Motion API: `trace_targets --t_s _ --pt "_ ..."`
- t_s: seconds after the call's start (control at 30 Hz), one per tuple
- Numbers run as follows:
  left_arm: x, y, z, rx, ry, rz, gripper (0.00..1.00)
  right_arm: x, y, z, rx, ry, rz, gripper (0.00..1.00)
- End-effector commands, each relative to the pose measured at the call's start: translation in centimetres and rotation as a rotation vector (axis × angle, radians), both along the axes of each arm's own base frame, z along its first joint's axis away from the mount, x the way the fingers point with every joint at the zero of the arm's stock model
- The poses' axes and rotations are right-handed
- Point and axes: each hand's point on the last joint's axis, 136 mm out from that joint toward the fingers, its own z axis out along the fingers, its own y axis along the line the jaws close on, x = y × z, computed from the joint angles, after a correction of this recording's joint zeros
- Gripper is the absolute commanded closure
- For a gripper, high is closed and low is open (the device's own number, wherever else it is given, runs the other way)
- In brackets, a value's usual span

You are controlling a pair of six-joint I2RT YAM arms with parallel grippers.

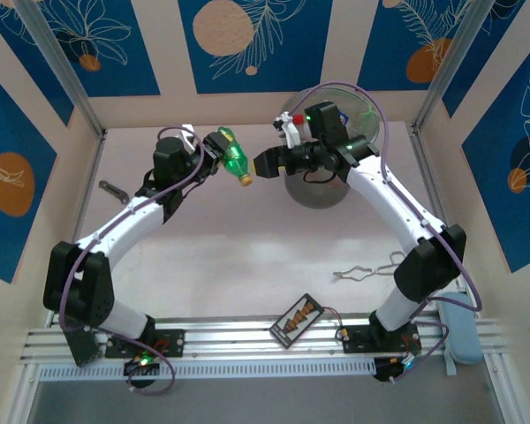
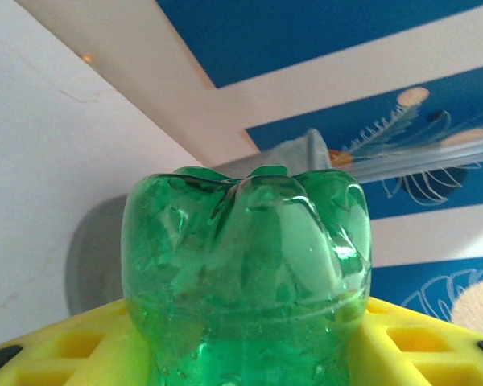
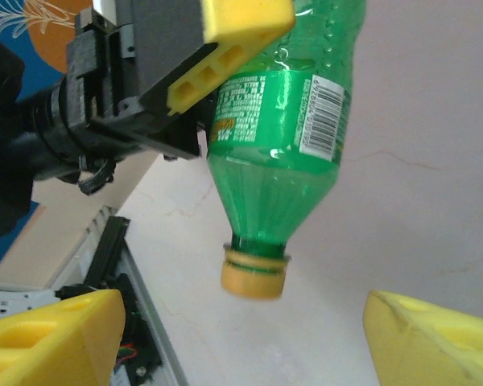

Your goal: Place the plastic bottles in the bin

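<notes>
Top external: left gripper point(image 1: 214, 146) clamped on green bottle point(image 1: 235, 159), held aloft, yellow cap point(image 3: 253, 275) pointing away from it | right gripper point(image 1: 267, 165) just short of the cap, jaws spread, empty, likely a handover | bin point(image 1: 311, 196) behind right gripper, probably beyond the left's reach

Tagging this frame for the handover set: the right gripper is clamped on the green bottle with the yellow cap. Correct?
Wrong arm. The left gripper is clamped on the green bottle with the yellow cap. The right gripper is open just short of the cap, with nothing between its fingers. The right wrist view shows this.
</notes>
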Motion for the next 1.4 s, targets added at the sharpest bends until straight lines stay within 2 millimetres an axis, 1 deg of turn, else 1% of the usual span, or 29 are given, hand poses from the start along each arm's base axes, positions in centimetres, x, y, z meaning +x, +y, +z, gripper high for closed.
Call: trace_targets --t_s 0.0,0.1,0.23,0.4,0.5,0.67,0.77,0.83,0.9,0.97,1.07,1.13,1.23,1.3,1.37 --pt "-1.4 -1.6 3.5 -0.117 -0.101 -0.070 0.45 -0.1 1.5 3.2 0.121 -0.024 0.069 0.21" --pt "-1.4 -2.4 4.2 -0.176 -0.120 -0.087 0.46 0.5 2.1 2.6 0.126 -0.003 0.085 0.19" --pt "-1.6 -4.0 5.0 -0.192 -0.137 -0.132 0.46 1.5 2.5 2.1 0.124 0.011 0.084 0.17" --pt "-1.7 -4.8 5.6 -0.205 -0.146 -0.147 0.46 2.9 2.6 1.6 0.125 0.021 0.066 0.17" --pt "-1.8 -5.1 6.0 -0.216 -0.158 -0.153 0.45 3.4 2.8 1.4 0.127 0.031 0.063 0.18" --pt "-1.9 -5.1 6.7 -0.218 -0.173 -0.152 0.42 3.6 3.0 1.3 0.130 0.050 0.073 0.24" --pt "-1.9 -4.8 6.8 -0.210 -0.181 -0.139 0.35 3.6 2.7 1.5 0.129 0.050 0.063 0.31" --pt "-1.9 -4.8 6.8 -0.203 -0.183 -0.134 0.26 3.5 2.5 1.8 0.134 0.047 0.061 0.33" --pt "-1.7 -4.6 6.8 -0.202 -0.187 -0.127 0.14 3.4 2.3 2.2 0.138 0.041 0.061 0.34" --pt "-1.6 -4.3 7.1 -0.207 -0.196 -0.118 0.07 3.3 2.1 2.7 0.139 0.027 0.055 0.34" --pt "-1.4 -2.8 7.4 -0.213 -0.212 -0.078 0.04 3.5 1.0 3.8 0.125 0.000 0.023 0.36" --pt "-1.3 -2.1 7.3 -0.200 -0.208 -0.053 0.03 3.7 -0.4 4.8 0.109 -0.022 -0.018 0.37" --pt "-1.2 -1.7 6.6 -0.121 -0.191 -0.032 0.02 4.2 -3.2 6.4 0.040 -0.087 -0.121 0.38" --pt "-0.9 -1.6 6.0 -0.029 -0.167 -0.019 0.02 4.6 -5.5 7.3 -0.015 -0.128 -0.204 0.39" --pt "-0.5 -1.8 5.5 0.073 -0.159 -0.006 0.02 5.2 -8.2 8.2 -0.056 -0.155 -0.296 0.41"
